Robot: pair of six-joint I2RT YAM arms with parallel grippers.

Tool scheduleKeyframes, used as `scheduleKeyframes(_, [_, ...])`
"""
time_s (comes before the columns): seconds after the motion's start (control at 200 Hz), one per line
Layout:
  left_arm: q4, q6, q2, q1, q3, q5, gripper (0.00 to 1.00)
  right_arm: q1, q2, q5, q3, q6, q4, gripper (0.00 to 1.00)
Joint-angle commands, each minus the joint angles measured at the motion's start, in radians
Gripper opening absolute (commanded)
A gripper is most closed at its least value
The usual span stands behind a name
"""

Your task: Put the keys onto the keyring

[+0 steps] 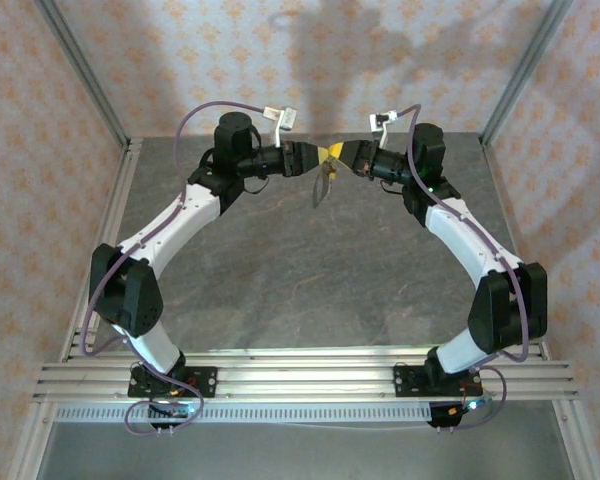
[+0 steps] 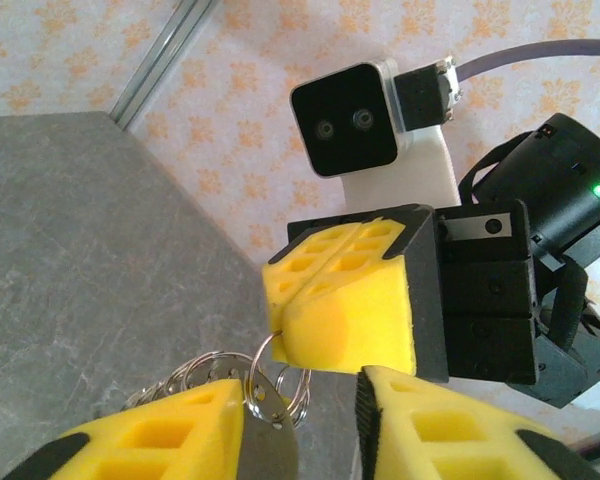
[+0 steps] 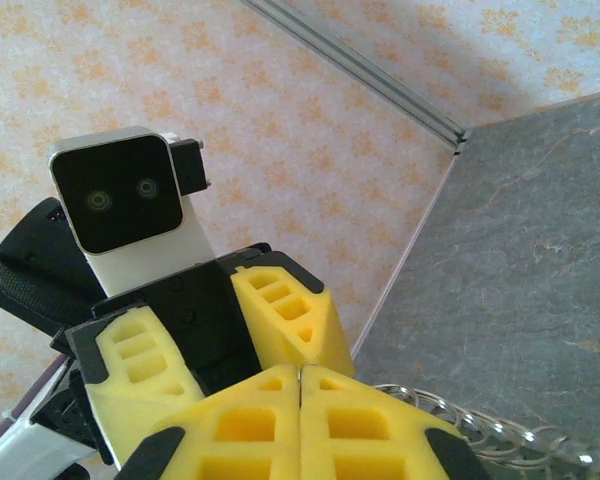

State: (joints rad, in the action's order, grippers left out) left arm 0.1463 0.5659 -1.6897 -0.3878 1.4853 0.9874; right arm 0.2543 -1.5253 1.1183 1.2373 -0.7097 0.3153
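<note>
High over the far middle of the table my two grippers meet tip to tip. My right gripper (image 1: pixel 342 156) (image 2: pixel 280 310) (image 3: pixel 300 385) is shut on one wire loop of the keyring (image 2: pixel 285 392), which dangles below as a bunch of thin silvery rings (image 1: pixel 321 186) (image 3: pixel 485 432). My left gripper (image 1: pixel 318 157) (image 2: pixel 302 435) stands open level with that grip, with a wide gap between its yellow fingers (image 2: pixel 155 440). A flat dull metal piece (image 2: pixel 272 445) with small holes hangs from the rings against the inner face of one left finger. Whether it is one of the keys I cannot tell.
The grey stone-look table (image 1: pixel 310 280) lies below both grippers. Patterned walls and aluminium corner posts (image 1: pixel 80 70) close it in at the back and sides. Purple cables (image 1: pixel 195 115) loop over both wrists. The arm bases sit on rails (image 1: pixel 300 375) at the near edge.
</note>
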Motion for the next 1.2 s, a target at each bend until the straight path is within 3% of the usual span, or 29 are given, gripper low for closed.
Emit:
scheduleKeyframes(0.0, [0.092, 0.039, -0.008, 0.005, 0.012, 0.026, 0.29, -0.006, 0.017, 0.001, 0.011, 0.001, 0.073, 0.00])
scheduleKeyframes(0.065, [0.108, 0.053, -0.012, 0.004, 0.011, 0.031, 0.22, -0.005, 0.015, -0.002, 0.011, 0.001, 0.073, 0.00])
scheduleKeyframes(0.17, [0.123, 0.063, -0.013, 0.004, 0.007, 0.040, 0.21, -0.006, 0.012, -0.006, 0.010, 0.000, 0.074, 0.00])
scheduleKeyframes(0.971, [0.153, 0.075, -0.039, -0.020, 0.011, 0.036, 0.25, -0.006, -0.002, -0.014, 0.000, 0.009, 0.070, 0.00])
scheduleKeyframes(1.196, [0.163, 0.077, -0.039, -0.023, 0.009, 0.037, 0.09, -0.007, -0.009, -0.019, -0.001, 0.013, 0.068, 0.00])
